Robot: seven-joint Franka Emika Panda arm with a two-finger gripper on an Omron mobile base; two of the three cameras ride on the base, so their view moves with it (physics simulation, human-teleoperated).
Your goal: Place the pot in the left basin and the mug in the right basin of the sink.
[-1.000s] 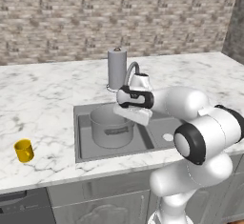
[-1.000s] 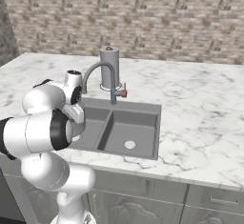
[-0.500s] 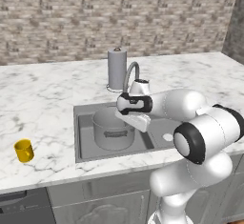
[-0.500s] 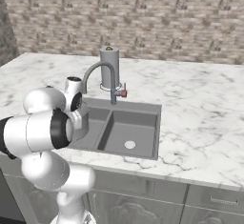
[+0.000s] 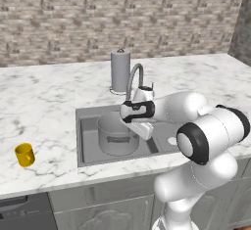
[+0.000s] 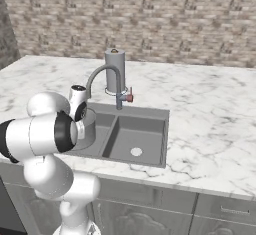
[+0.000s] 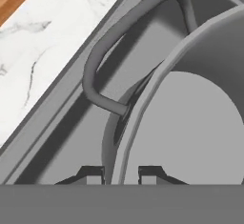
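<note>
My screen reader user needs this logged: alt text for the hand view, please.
The gripper straddles the rim of the wide grey metal pot, one fingertip on each side. The pot's curved side handle arches over the dark grey sink wall, beside white marble counter.

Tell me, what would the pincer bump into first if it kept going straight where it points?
The pincer already straddles the pot rim, so pushing straight on probably presses the pot's bottom onto the floor of the left basin; depth is hard to judge.
</note>
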